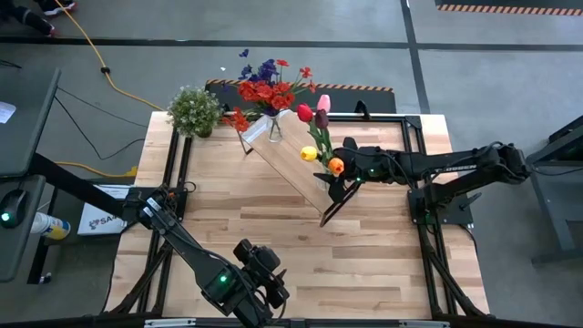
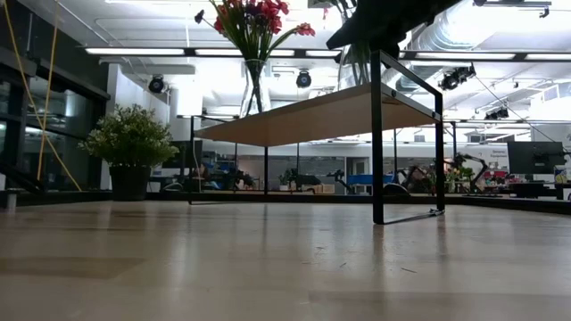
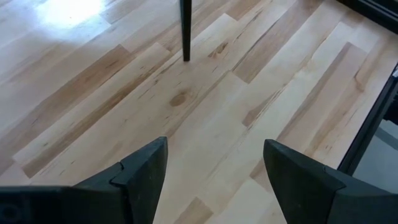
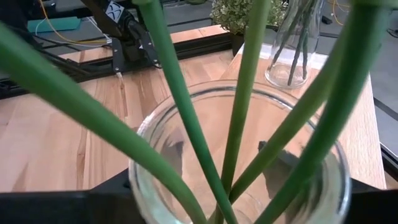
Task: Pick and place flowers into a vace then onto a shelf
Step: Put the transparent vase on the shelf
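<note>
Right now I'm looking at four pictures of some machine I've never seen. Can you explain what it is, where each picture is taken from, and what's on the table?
It is a robot with two dark arms working at a wooden table. One picture looks straight down from above, and one looks level across the tabletop. The other two come from a camera on each wrist.

On the table stand a small wooden shelf and a potted plant. The shelf carries two glass vases, one with red and purple flowers and one with tulips.

The right tool is at the tulip vase. Its wrist camera looks into the glass past the green stems. The left tool hangs open over bare wood at the table's near edge and holds nothing.
</note>
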`<control>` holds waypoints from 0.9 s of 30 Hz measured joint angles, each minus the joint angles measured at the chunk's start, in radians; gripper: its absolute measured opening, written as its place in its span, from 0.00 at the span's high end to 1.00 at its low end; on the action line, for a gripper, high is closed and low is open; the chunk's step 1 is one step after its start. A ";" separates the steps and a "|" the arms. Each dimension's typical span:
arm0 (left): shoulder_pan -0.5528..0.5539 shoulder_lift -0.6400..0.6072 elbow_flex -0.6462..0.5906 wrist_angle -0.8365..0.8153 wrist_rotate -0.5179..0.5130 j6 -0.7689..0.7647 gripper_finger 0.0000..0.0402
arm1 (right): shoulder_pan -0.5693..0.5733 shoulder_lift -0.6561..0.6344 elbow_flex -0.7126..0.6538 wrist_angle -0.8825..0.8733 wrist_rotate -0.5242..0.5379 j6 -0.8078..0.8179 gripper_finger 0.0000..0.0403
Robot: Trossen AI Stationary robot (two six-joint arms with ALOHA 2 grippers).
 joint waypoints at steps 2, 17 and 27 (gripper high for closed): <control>0.000 0.000 0.000 0.001 0.000 0.000 0.26 | 0.000 0.000 0.000 0.000 0.000 0.000 0.44; 0.000 0.000 0.000 0.012 0.000 0.002 0.25 | 0.000 0.000 0.000 0.001 0.000 -0.048 0.30; 0.000 0.000 0.000 0.013 0.000 0.002 0.26 | 0.000 0.000 0.000 0.001 0.000 -0.084 0.19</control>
